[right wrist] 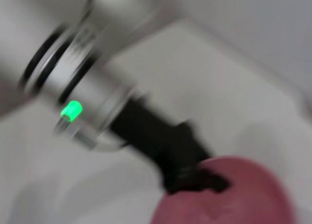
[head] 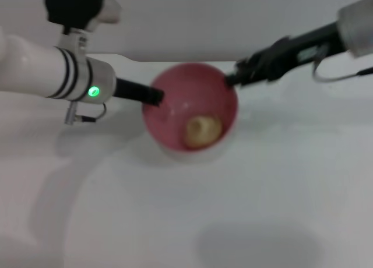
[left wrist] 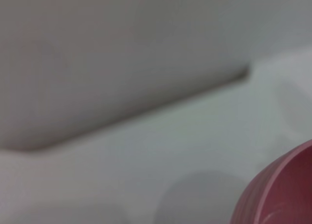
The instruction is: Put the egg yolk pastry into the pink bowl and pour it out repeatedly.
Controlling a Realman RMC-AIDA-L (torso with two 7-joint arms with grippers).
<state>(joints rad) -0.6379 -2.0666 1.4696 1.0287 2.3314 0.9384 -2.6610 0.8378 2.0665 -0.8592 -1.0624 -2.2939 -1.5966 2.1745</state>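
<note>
- Where it lies inside the bowl, the small, round, pale tan egg yolk pastry [head: 203, 130] sits low against the inner wall on the side nearest the camera and toward the robot's right; its surface looks matte, with a slightly darker hollow or crease near its middle, though motion blur hides finer detail.
- The round, deep, smooth pink plastic bowl [head: 175, 93] appears tilted, with its opening turned toward the head camera; a faint glossy patch shows on its inner wall above the pastry.
- The pastry touches only the bowl; neither gripper touches it.
- The left gripper [head: 156, 97], black at the end of a white arm with dark rings and a lit green lamp, meets the bowl's rim on the robot's left side. The right wrist view shows this black gripper [right wrist: 202, 177] clamped onto the pink rim [right wrist: 243, 195].
- The left wrist view shows a curved section of the bowl's pink outer wall [left wrist: 282, 195], rim and inside close to the camera, with none of that arm's own fingers.
- The right gripper [head: 232, 79], black and slender, has its tip at the bowl's rim on the robot's right side; I cannot tell whether it grips the rim, nor how wide it stands.
- The plain white table [head: 262, 192] surrounds the bowl, and a soft round shadow lies on it nearer the camera.
</note>
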